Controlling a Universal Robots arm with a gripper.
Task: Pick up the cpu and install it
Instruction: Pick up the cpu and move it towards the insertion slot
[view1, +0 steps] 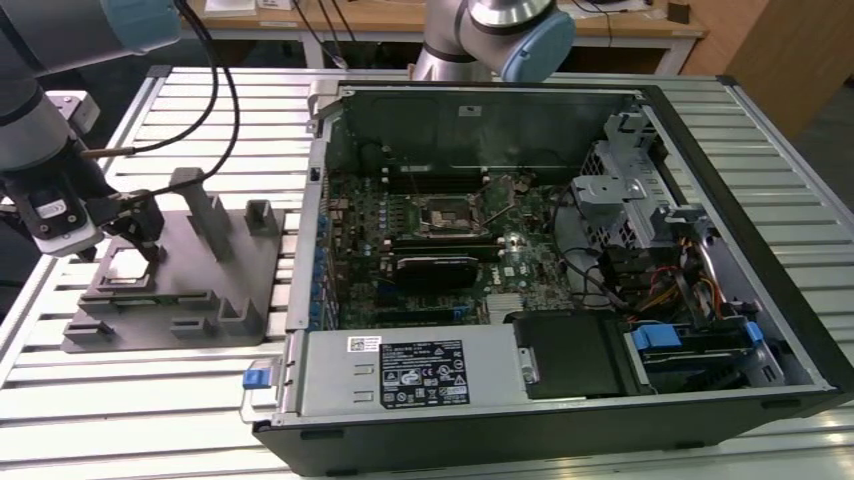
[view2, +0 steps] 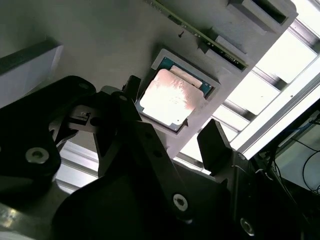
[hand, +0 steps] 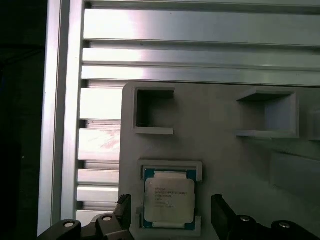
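Exterior view, slatted table, cpu on grey fixture, computer case, desk behind

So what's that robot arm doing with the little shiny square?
The robot arm's gripper hangs right over the cpu, the small silvery chip. The chip lies flat in a pocket of the grey fixture, which sits on the table beside the open computer case. The gripper is open, with one finger on each side of the chip, not touching it. So the chip has not been picked up yet, and it is not in the computer.
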